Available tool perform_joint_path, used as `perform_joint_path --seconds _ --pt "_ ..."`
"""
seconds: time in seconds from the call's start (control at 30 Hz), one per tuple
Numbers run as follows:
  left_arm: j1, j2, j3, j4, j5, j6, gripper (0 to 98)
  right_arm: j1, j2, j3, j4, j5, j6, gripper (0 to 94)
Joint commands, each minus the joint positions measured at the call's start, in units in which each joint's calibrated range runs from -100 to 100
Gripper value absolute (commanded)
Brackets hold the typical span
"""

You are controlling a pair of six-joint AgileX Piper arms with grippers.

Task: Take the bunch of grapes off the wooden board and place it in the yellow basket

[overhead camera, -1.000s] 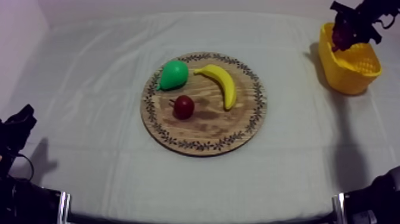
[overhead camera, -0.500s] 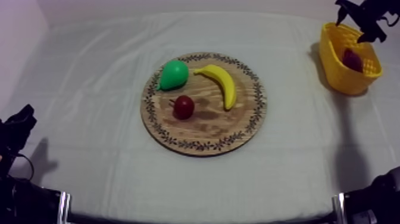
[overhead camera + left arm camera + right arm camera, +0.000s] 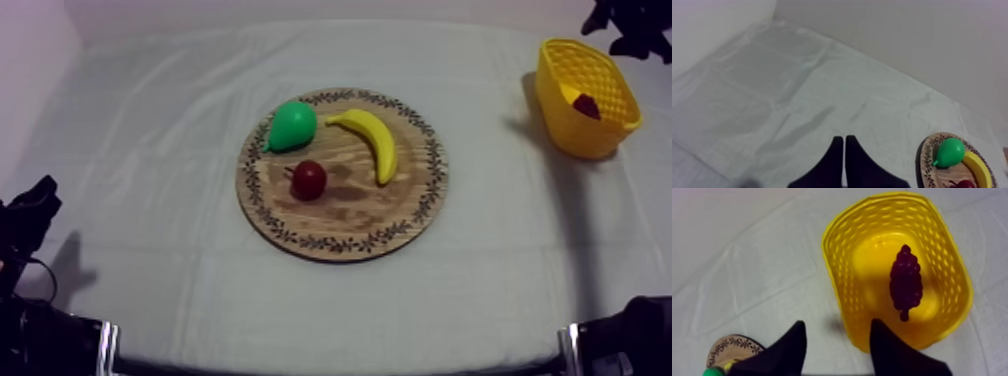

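Note:
The dark purple bunch of grapes [image 3: 905, 281] lies inside the yellow basket [image 3: 842, 263], which stands at the far right of the table [image 3: 556, 105]; a bit of the grapes [image 3: 587, 105] shows over its rim from above. My right gripper [image 3: 837, 330] hovers above the basket's near side, open, with nothing between its fingers; from above it is at the upper right corner [image 3: 628, 18]. My left gripper [image 3: 844, 141] is shut on nothing, low at the left [image 3: 35, 200]. The wooden board [image 3: 400, 215] sits mid-table.
On the board lie a green pear [image 3: 292, 125], a banana [image 3: 374, 141] and a small red fruit [image 3: 308, 179]. The pear [image 3: 949, 152] and banana [image 3: 978, 169] also show beyond my left gripper. Cloth lies bare around the board.
My right gripper let go of the grapes over the basket; they dropped inside. The gripper then rose and drew back toward the upper right. The left arm stayed still.

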Motion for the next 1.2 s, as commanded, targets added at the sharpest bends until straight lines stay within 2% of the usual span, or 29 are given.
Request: perform_joint_path --seconds 0.0,0.33,0.53,0.73,1.0,1.17 --pt "-0.03 0.05 0.00 0.01 -0.01 0.01 0.1 0.18 -8.68 6.63 -0.40 -1.89 1.10 31.4" --pt "-0.03 0.05 0.00 0.01 -0.01 0.01 0.1 -0.48 -31.95 23.69 0.19 -5.32 2.71 19.2" --pt "-0.03 0.05 0.00 0.01 -0.01 0.00 0.1 -6.87 -47.15 31.87 2.96 -4.74 0.00 15.4" --pt "-0.03 0.05 0.00 0.01 -0.01 0.01 0.1 -9.70 -54.47 35.42 2.45 -3.29 -0.42 12.0" --pt "-0.03 0.05 0.00 0.01 -0.01 0.01 0.1 -9.53 -62.89 52.90 5.17 -15.30 0.52 6.6" --pt "-0.03 0.05 0.00 0.01 -0.01 0.01 0.1 -7.41 -68.98 61.78 4.25 -19.11 2.82 1.8"
